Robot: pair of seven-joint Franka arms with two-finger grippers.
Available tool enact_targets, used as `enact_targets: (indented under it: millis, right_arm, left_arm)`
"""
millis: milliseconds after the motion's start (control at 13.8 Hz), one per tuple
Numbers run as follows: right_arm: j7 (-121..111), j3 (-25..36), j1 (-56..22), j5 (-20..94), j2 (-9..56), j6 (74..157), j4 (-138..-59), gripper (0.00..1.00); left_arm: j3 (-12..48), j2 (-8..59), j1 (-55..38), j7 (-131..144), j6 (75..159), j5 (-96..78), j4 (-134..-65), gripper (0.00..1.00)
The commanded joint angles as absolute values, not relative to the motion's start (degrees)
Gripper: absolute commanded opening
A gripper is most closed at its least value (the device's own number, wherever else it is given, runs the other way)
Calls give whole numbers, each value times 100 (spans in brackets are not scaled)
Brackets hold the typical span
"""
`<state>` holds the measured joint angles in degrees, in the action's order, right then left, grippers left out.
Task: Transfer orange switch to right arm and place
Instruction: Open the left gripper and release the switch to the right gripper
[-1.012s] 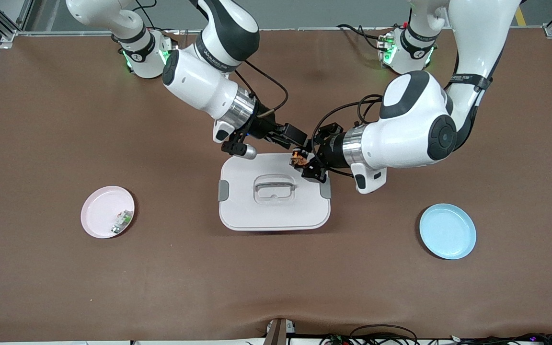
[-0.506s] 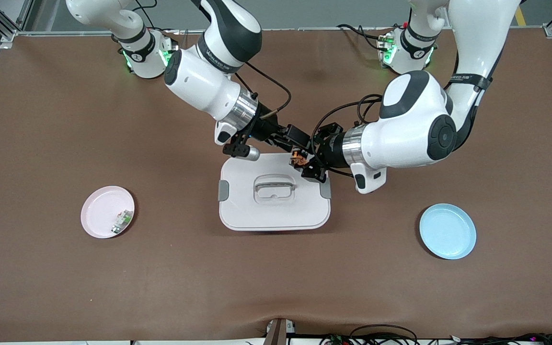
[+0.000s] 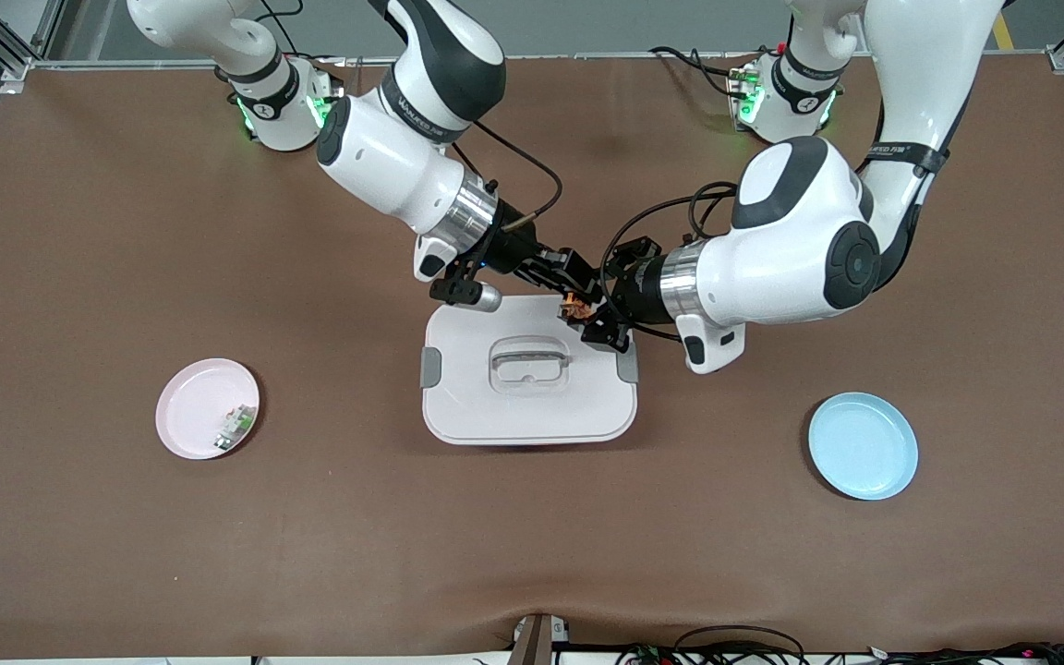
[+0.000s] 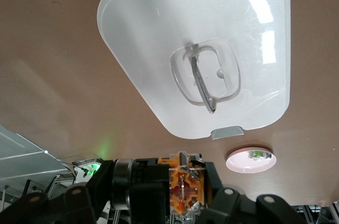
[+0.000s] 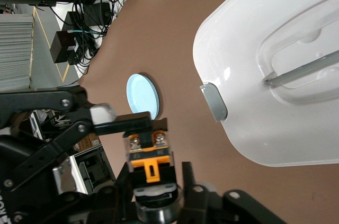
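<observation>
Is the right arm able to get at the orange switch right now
Yes, it seems so: the right gripper is already closing on the orange switch, which the left gripper holds, above the white lidded box.

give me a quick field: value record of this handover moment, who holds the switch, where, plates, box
orange switch: held above the white box's lid
left gripper: shut on the orange switch
right gripper: closing on the orange switch too
white box: mid table, lid on, handle flat
pink plate: toward the left arm's end, holds a small white-and-green part
blue plate: toward the right arm's end
</observation>
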<state>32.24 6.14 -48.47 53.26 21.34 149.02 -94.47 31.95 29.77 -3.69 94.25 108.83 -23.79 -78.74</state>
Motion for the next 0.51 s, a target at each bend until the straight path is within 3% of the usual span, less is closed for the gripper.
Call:
enact_targets:
  millis: [0, 72, 434]
  right_arm:
    - [3296, 606, -4825, 5291, 2197, 14897, -9299, 6]
    - [3296, 606, -4825, 5291, 2197, 14897, -9299, 0]
    - [3296, 606, -4825, 5291, 2197, 14897, -9308, 0]
  left_arm:
    - [3217, 3015, -422, 9519, 10881, -2470, -7796, 0]
    - [3217, 3015, -413, 9519, 10881, -2470, -7796, 0]
    - [3208, 3032, -413, 9536, 10881, -2487, -7796, 0]
